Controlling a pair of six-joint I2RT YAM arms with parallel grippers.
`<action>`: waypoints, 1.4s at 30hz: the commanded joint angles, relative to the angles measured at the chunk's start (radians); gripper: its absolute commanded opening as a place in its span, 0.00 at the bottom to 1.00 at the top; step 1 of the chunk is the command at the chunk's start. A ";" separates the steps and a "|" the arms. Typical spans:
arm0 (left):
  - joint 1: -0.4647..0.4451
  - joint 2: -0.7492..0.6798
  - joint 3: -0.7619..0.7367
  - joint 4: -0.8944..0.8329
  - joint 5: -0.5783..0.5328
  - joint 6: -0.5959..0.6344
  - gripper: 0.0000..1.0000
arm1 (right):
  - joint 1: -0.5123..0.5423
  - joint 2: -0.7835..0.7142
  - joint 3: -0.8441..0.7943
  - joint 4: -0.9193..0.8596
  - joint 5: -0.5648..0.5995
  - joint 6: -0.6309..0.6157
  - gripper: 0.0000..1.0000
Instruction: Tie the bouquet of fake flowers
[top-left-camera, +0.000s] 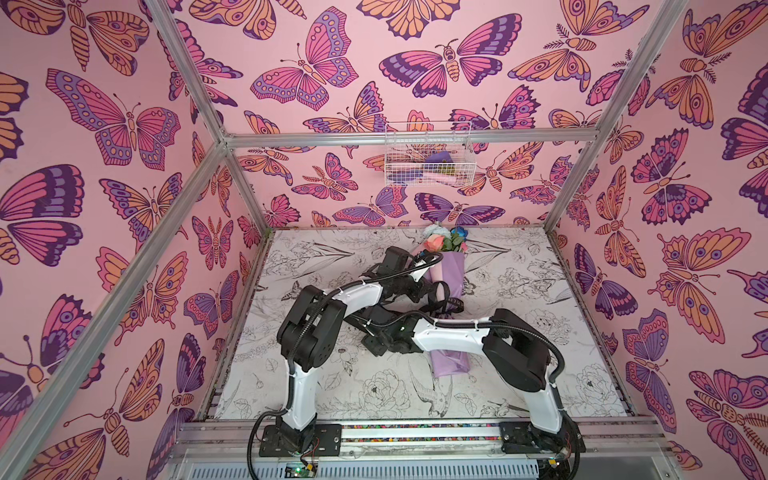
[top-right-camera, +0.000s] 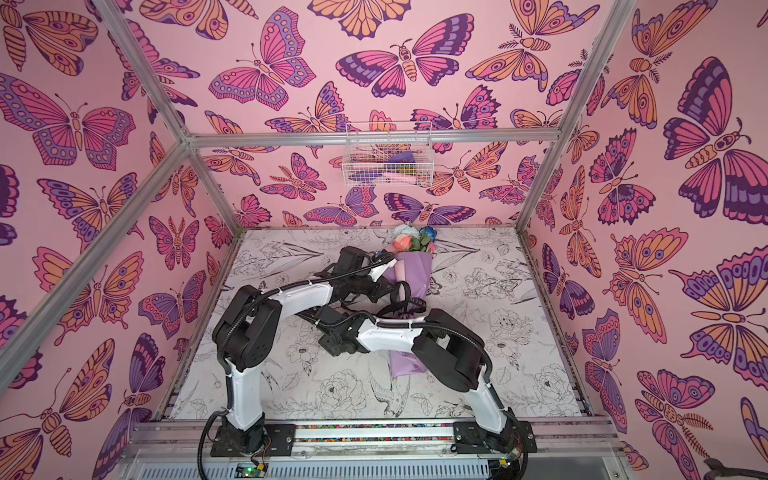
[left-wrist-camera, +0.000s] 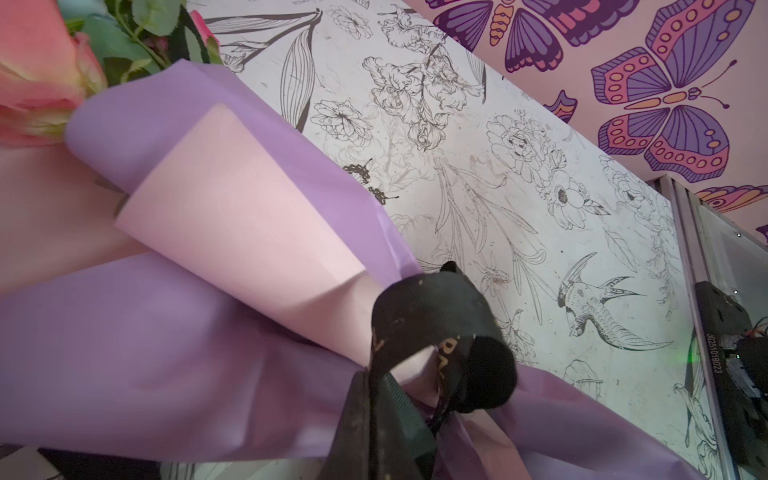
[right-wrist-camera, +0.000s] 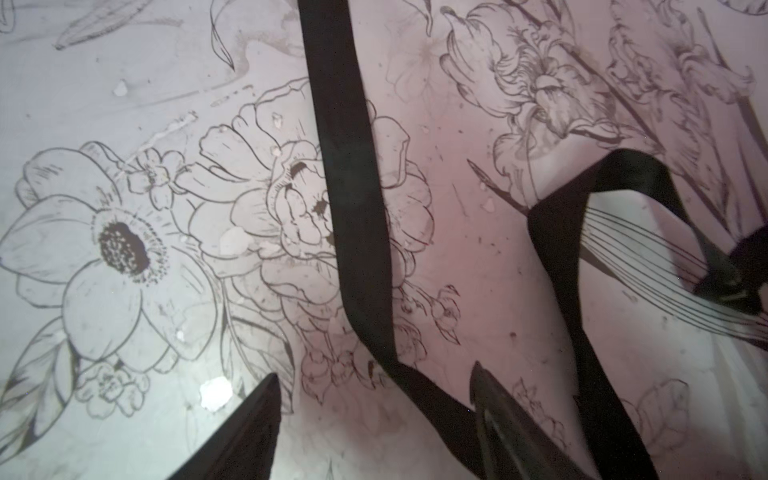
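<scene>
- Bouquet (top-left-camera: 446, 266) of fake flowers, both top views: it lies along the middle of the table (top-left-camera: 519, 291), with the blooms (top-left-camera: 434, 241) at the far edge and the lilac wrap pointing back toward the robot's base. A black ribbon (top-left-camera: 451, 305) crosses the narrow middle of the wrap and stands up in a loose loop. The left arm (top-left-camera: 353, 286) and right arm (top-left-camera: 449, 332) both bend over that spot and hide their tool tips.
- Left wrist view: the ribbon circles the waist of the wrap (left-wrist-camera: 187, 332) as a slack band. The left gripper (left-wrist-camera: 374, 399) is clenched, apparently on a strand that runs down from the band.
- Right wrist view: the right gripper (right-wrist-camera: 374, 370) is released, its fingers spread wide just above the table. One flat strand of ribbon runs between them unclamped, and a second strand arches up nearby.
- Progress, as a judgement: the ribbon is already round the bouquet, but the band looks loose and no finished knot or bow shows. Left to do are crossing the strands, pulling them snug and letting go.
</scene>
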 joint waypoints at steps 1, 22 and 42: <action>-0.006 0.011 0.014 -0.016 0.021 0.004 0.00 | -0.035 0.044 0.086 -0.021 -0.054 -0.031 0.73; -0.001 0.114 0.124 -0.103 0.019 0.102 0.00 | -0.104 0.135 0.152 -0.095 -0.183 -0.017 0.65; 0.003 0.072 0.102 -0.108 -0.009 0.110 0.00 | -0.086 -0.102 -0.058 -0.110 -0.214 0.026 0.11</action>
